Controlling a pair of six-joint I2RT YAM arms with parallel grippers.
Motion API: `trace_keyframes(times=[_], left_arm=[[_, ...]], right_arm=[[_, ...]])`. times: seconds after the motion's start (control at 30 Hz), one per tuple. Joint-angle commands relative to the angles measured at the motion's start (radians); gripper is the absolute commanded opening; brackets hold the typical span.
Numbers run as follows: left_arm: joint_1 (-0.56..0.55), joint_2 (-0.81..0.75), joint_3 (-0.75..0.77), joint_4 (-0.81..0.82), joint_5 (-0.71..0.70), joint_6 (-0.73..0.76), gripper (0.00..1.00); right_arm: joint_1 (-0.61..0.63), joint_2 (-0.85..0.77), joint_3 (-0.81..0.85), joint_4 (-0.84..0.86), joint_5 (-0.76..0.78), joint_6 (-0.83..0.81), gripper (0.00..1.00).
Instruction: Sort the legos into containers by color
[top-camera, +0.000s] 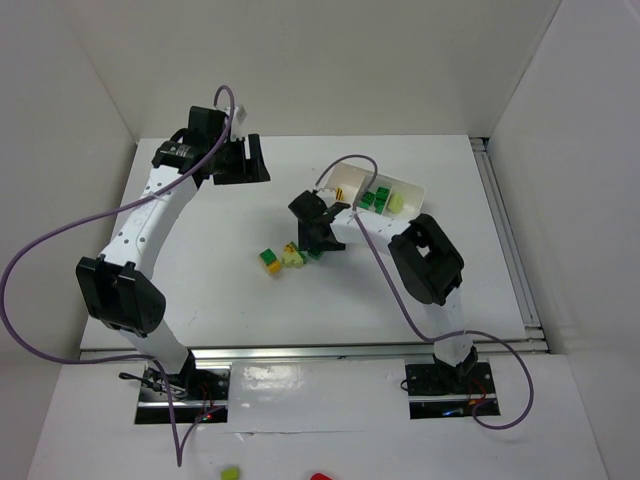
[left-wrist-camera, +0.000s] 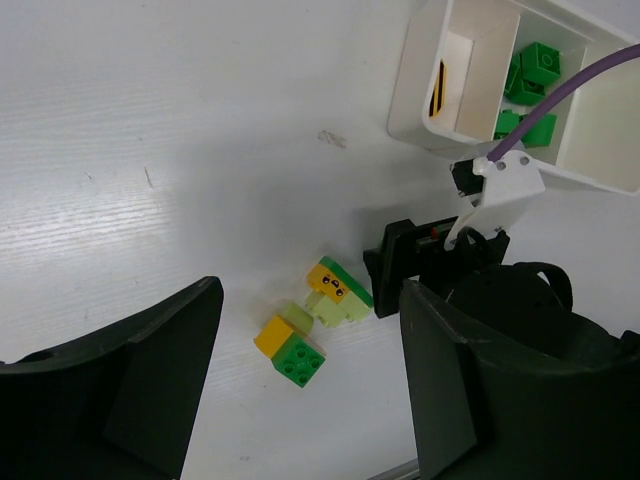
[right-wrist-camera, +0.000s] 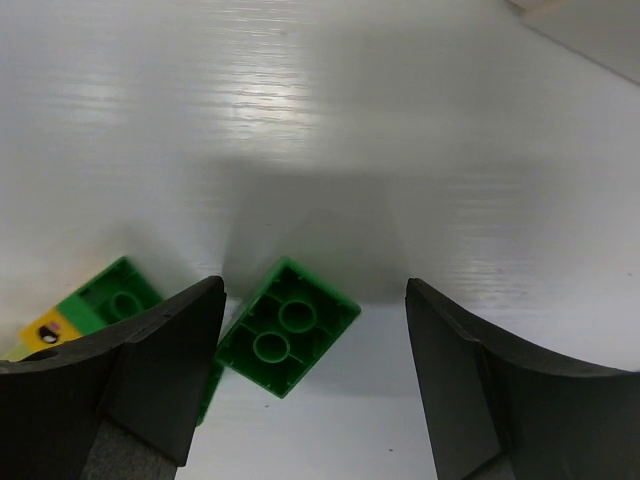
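The white tray (top-camera: 415, 186) (left-wrist-camera: 415, 90) stands at the back right; it holds an orange-yellow lego (top-camera: 343, 193), green legos (top-camera: 375, 198) (left-wrist-camera: 535, 70) and a pale one (top-camera: 398, 202). Loose legos lie mid-table: a green-and-yellow pair (top-camera: 270, 260) (left-wrist-camera: 298, 357), and a yellow face brick (left-wrist-camera: 330, 283) (right-wrist-camera: 45, 330) on pale pieces (left-wrist-camera: 343, 307). A green brick (right-wrist-camera: 288, 327) (top-camera: 313, 253) lies underside up on the table. My right gripper (right-wrist-camera: 312, 290) (top-camera: 320, 243) stands open around it, fingers apart from it. My left gripper (top-camera: 246, 168) (left-wrist-camera: 310, 300) hangs open and empty, high at the back left.
White enclosure walls stand on the left, back and right. A metal rail (top-camera: 510, 240) runs along the table's right edge. Purple cables (top-camera: 60, 235) loop off both arms. Another green brick (right-wrist-camera: 110, 295) lies just outside my right gripper's left finger.
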Motion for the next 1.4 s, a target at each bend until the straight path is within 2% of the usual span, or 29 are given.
trace_keyframes(times=[0.0, 0.13, 0.23, 0.37, 0.4, 0.53, 0.6, 0.73, 0.87, 0.93, 1.03, 1.23, 1.27, 1.37], left_arm=[[0.005, 0.004, -0.008, 0.013, 0.022, 0.027, 0.81], [0.005, 0.004, -0.008, 0.013, 0.022, 0.027, 0.81], [0.005, 0.004, -0.008, 0.022, 0.031, 0.027, 0.81], [0.005, 0.004, -0.008, 0.022, 0.04, 0.027, 0.81], [0.005, 0.004, -0.008, 0.022, 0.04, 0.027, 0.81], [0.005, 0.004, -0.008, 0.022, 0.04, 0.027, 0.81], [0.005, 0.004, -0.008, 0.022, 0.04, 0.027, 0.81], [0.005, 0.004, -0.017, 0.022, 0.059, 0.018, 0.81], [-0.059, 0.027, -0.027, -0.042, -0.048, -0.02, 0.81], [-0.077, 0.036, -0.053, -0.054, -0.059, -0.04, 0.8], [-0.111, 0.018, -0.11, -0.067, -0.101, -0.097, 0.8], [-0.131, -0.004, -0.199, -0.129, -0.182, -0.237, 0.8], [-0.131, -0.004, -0.208, -0.13, -0.193, -0.246, 0.8], [-0.131, -0.004, -0.23, -0.142, -0.193, -0.26, 0.81]], right_arm=[[0.003, -0.023, -0.001, -0.06, 0.095, 0.054, 0.79], [0.003, -0.061, -0.06, -0.06, 0.091, 0.063, 0.79], [0.003, -0.086, -0.09, -0.05, 0.059, 0.063, 0.73], [0.003, -0.095, -0.1, -0.009, 0.045, 0.063, 0.53], [0.003, -0.095, -0.1, -0.009, 0.045, 0.054, 0.4], [0.003, -0.133, -0.032, -0.044, 0.098, 0.007, 0.27], [0.003, -0.176, 0.003, -0.053, 0.127, -0.03, 0.27], [-0.096, -0.25, 0.032, -0.054, 0.158, -0.084, 0.27], [-0.196, -0.285, 0.067, -0.035, 0.17, -0.15, 0.27], [-0.233, -0.285, 0.09, -0.035, 0.17, -0.168, 0.27], [-0.323, -0.244, 0.123, -0.035, 0.17, -0.177, 0.27], [-0.4, -0.132, 0.181, 0.019, 0.107, -0.208, 0.28], [-0.4, -0.112, 0.213, 0.019, 0.095, -0.22, 0.29], [-0.41, -0.055, 0.251, 0.019, 0.083, -0.24, 0.45]])
